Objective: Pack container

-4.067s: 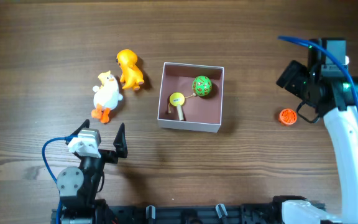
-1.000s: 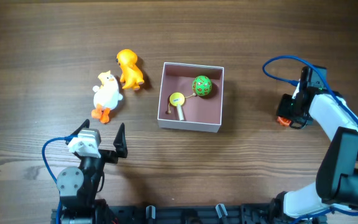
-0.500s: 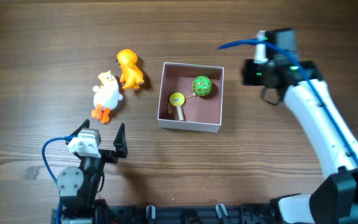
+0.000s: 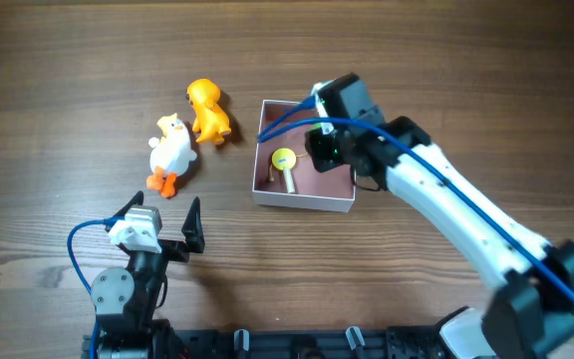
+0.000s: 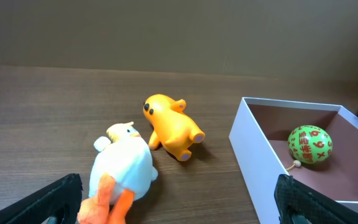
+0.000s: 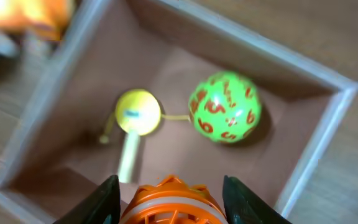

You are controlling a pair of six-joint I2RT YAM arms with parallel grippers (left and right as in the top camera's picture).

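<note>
The container [image 4: 303,203] is a white-walled square box with a dusty-pink inside [image 6: 166,74], at mid-table. A green ball with red marks [image 6: 224,107] and a yellow-headed stick toy [image 4: 284,160] lie in it. My right gripper [image 4: 327,145] hangs over the container's right half, shut on a ribbed orange and white toy [image 6: 169,205], and hides the ball from overhead. At the table's near left my left gripper [image 4: 162,234] stands open, holding nothing. It faces a white duck [image 5: 123,171], an orange animal toy and the container's left wall [image 5: 257,155].
The white duck [image 4: 171,152] and the orange animal toy lie side by side on the wooden table, left of the container. My right arm [image 4: 446,209] stretches diagonally from the near right corner to the box.
My right gripper lifted the orange toy from the table's right side and swung left with it until it hangs over the container. The left arm, the white duck and the orange animal toy have not moved.
</note>
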